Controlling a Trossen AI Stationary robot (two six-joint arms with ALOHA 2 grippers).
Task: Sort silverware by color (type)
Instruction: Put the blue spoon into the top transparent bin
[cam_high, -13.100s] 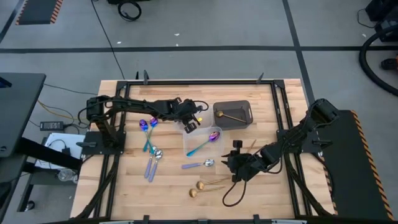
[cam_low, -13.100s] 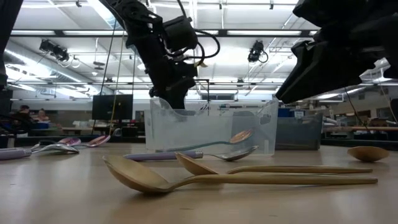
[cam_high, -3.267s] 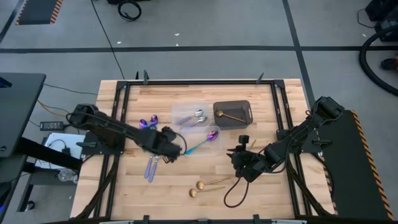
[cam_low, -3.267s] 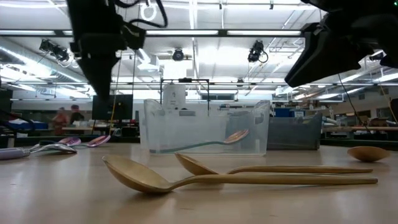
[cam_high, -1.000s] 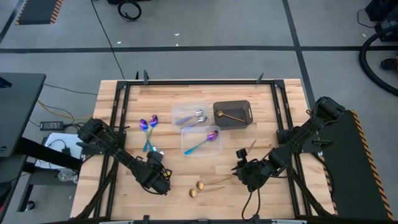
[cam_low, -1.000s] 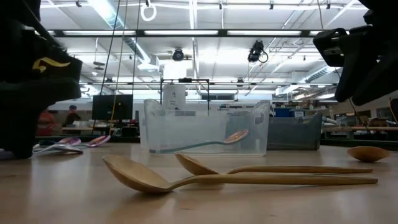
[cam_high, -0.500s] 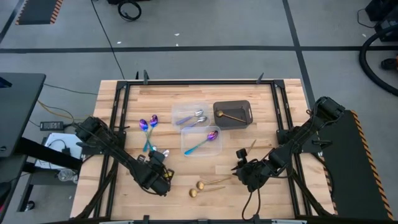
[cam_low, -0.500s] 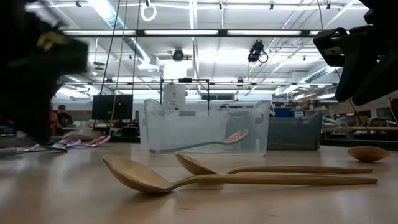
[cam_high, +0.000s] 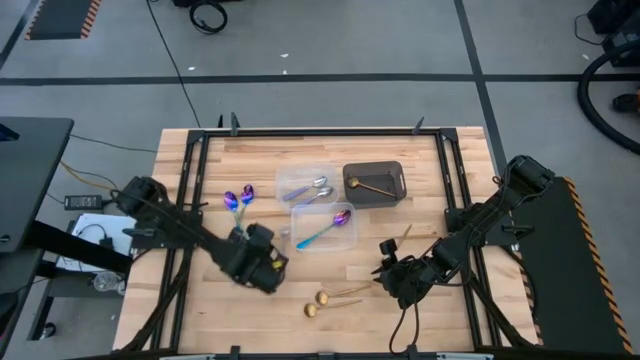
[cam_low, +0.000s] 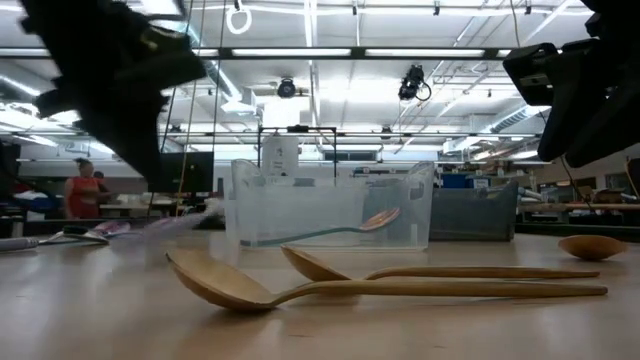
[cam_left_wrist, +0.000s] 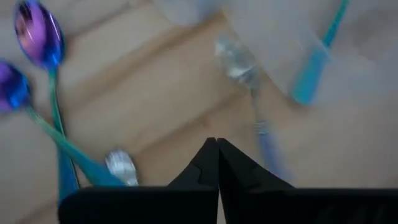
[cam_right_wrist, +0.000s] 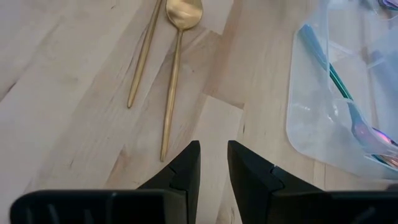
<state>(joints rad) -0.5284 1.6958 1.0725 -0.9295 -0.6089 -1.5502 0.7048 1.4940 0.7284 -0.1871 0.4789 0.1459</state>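
High view. The pale wooden table (cam_high: 440, 160) carries three tubs near its centre: a clear plastic tub (cam_high: 310, 187) at 12 o'clock holding silver spoons with pale blue handles (cam_high: 312, 190), a second clear plastic tub (cam_high: 326, 229) just below it holding an iridescent purple spoon with a teal handle (cam_high: 330, 228), and a dark rectangular tub (cam_high: 374, 184) at 1 o'clock with a gold spoon (cam_high: 366, 186) inside. Two more purple spoons with teal handles (cam_high: 239, 199) lie at 10 o'clock. Two gold spoons (cam_high: 332, 297) lie side by side at 6 o'clock. The left gripper (cam_high: 262, 262) sits at 8 o'clock; the right gripper (cam_high: 390, 270) sits at 5 o'clock, near the gold pair.

Low view. The two gold spoons lie nearest the camera, bowls toward 9 o'clock, in front of the clear tub with the teal-handled spoon. The left arm shows as a dark blur at 10 o'clock; a person in red (cam_low: 78, 192) stands far behind.

Left wrist view. The left gripper's fingers (cam_left_wrist: 205, 168) are pressed together, tips meeting. A silver spoon with a pale blue handle (cam_left_wrist: 249, 93) shows blurred beyond the tips; whether it is gripped cannot be told. The two purple spoons lie on the wood beside it.

Right wrist view. The right gripper's fingers (cam_right_wrist: 186, 171) stand slightly apart, with nothing between them, above bare wood just short of the gold spoons.
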